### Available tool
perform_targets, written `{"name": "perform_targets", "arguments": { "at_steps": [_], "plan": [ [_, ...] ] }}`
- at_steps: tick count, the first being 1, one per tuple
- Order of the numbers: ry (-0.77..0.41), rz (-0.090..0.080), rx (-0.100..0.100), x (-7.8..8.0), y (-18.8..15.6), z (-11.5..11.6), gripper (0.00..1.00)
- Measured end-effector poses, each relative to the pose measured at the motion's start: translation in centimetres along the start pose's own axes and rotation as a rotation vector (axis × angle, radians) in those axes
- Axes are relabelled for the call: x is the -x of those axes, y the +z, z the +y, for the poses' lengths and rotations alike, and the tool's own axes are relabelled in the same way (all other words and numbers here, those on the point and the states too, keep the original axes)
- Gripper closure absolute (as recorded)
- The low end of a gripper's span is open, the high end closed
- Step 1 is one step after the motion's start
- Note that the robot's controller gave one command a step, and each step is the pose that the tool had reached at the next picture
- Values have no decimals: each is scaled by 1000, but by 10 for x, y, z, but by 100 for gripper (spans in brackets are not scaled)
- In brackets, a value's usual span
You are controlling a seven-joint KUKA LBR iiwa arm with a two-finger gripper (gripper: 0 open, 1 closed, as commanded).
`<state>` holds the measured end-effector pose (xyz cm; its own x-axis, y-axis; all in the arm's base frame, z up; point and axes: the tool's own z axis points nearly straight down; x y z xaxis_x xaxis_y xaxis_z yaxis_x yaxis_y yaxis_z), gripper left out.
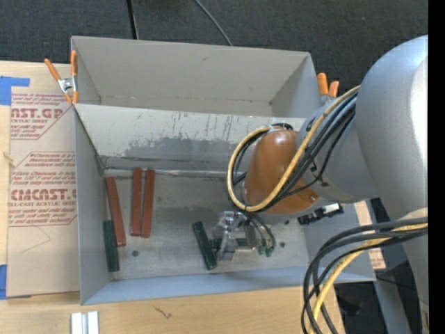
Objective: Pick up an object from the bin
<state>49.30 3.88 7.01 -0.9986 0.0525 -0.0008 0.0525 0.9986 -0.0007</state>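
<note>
a dark green stick (pixel 204 245), slim and straight, lies flat on the grey floor of the bin (pixel 174 218), low in the middle at about 6 o'clock. its long axis runs from 11 o'clock to 5 o'clock, with the lower end close to the bin's near wall.

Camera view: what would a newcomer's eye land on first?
The grey arm and its orange wrist cover dominate the right side, with the gripper down near the bin floor by the front wall. A dark green stick lies just left of it. At the left end lie three reddish-brown sticks and a second green stick.
</note>
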Motion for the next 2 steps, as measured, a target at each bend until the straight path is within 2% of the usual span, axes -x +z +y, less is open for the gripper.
{"name": "perform_targets", "arguments": {
  "at_steps": [1, 2],
  "plan": [
    [0, 0, 0, 0, 0, 0, 100],
    [-56, -1, 1, -6, -136, -6, 100]
  ]
}}
